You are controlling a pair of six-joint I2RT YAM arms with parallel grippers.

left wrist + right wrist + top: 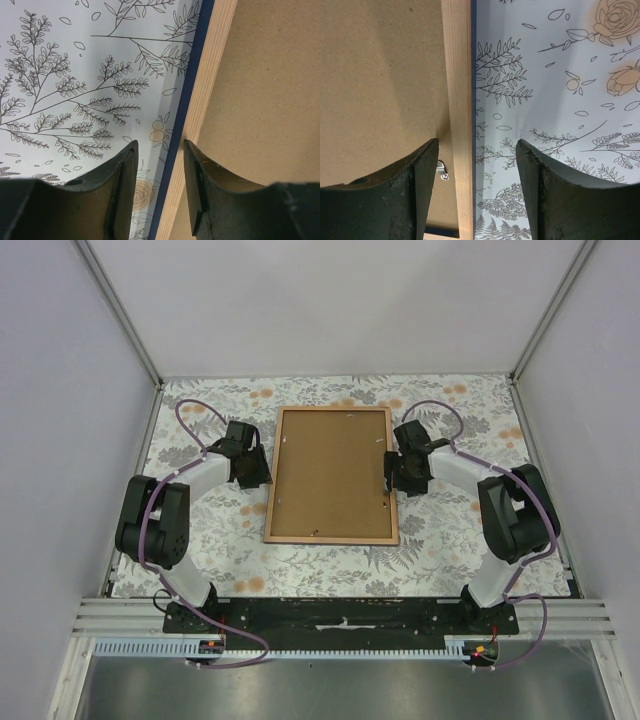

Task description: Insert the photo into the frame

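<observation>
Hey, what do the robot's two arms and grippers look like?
Both the left arm and right arm have white link shells with bulky black joints. A purple cable loops along each from the black base plate. The left gripper and right gripper are black; their fingers are dark, curved, tapering and scuffed.

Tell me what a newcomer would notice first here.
The big frame lies back-up in the middle of the flowered tablecloth, its brown backing panel filling it. The left claw straddles the frame's left long edge and the right claw its right one, both with jaws open.
</observation>
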